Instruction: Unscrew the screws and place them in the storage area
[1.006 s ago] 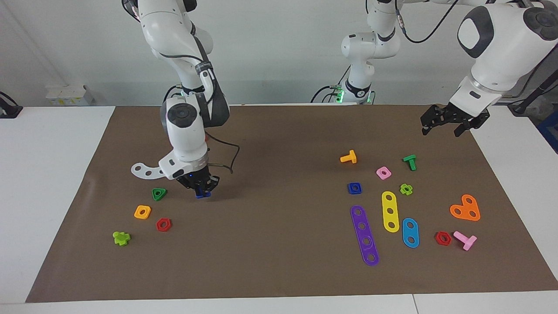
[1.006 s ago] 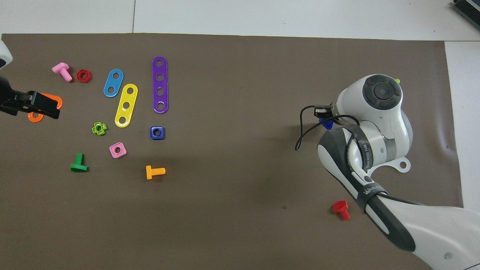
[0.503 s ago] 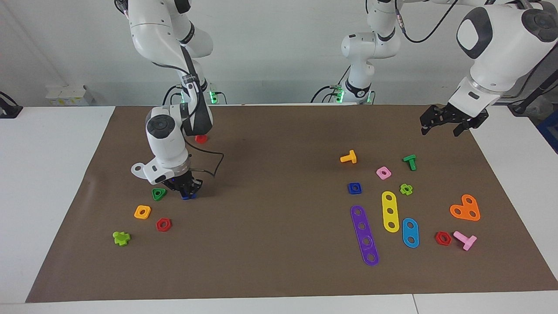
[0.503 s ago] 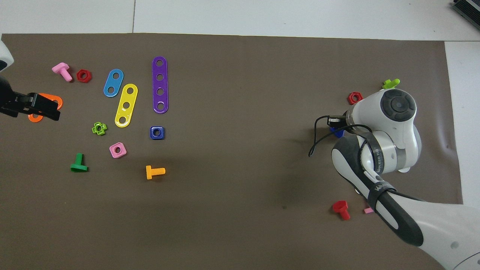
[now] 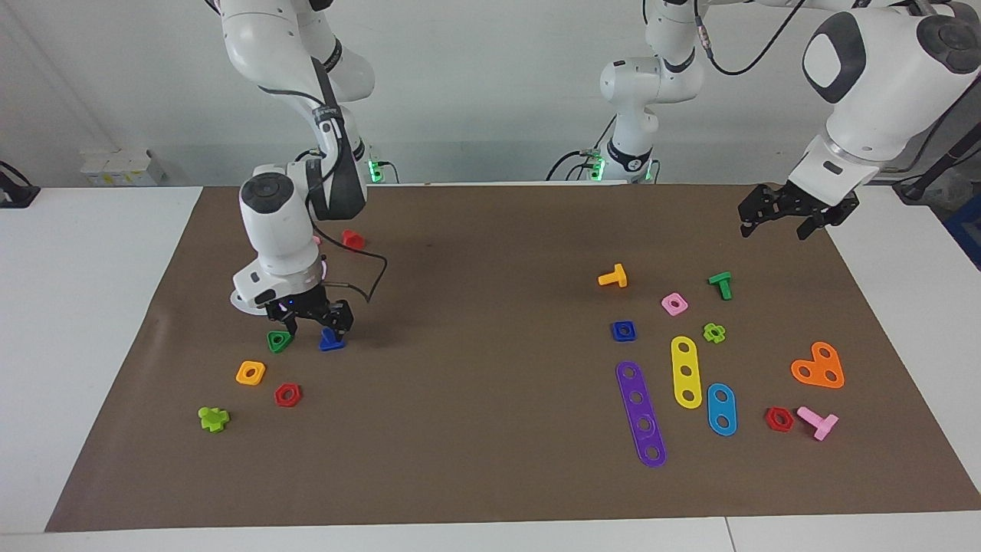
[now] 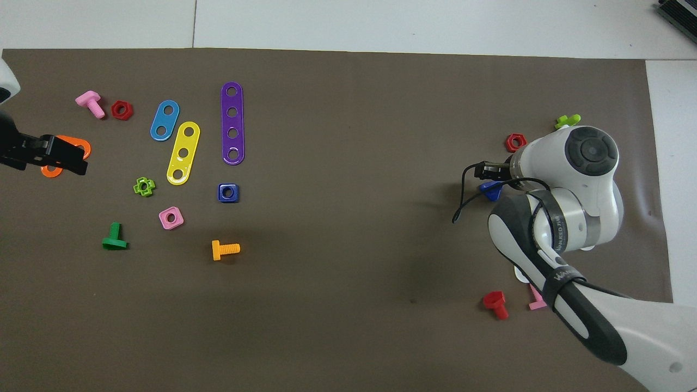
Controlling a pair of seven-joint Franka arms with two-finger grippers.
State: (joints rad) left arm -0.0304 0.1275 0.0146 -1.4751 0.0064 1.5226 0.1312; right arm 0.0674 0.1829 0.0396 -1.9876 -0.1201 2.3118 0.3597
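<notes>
The blue screw [image 5: 331, 340] lies on the brown mat of the storage area [image 5: 253, 414], beside a green triangular nut [image 5: 280, 340]. It also shows in the overhead view [image 6: 490, 188]. My right gripper [image 5: 310, 320] hangs just above it, open and empty, with one finger right over the screw. The white curved strip [image 5: 239, 300] is mostly hidden under the right wrist. My left gripper [image 5: 793, 213] waits open and empty in the air over the mat's edge at the left arm's end, above the orange heart piece in the overhead view [image 6: 49, 159].
An orange square nut [image 5: 250, 372], a red hex nut [image 5: 287, 395], a lime piece [image 5: 213, 418] and a red screw [image 5: 352, 239] lie around the right gripper. Coloured strips, nuts and T-shaped screws, with a blue square nut [image 5: 624, 330], lie toward the left arm's end.
My right gripper carried the blue screw toward the right arm's end, set it on the mat by the green nut, opened and lifted slightly. The left arm has not moved.
</notes>
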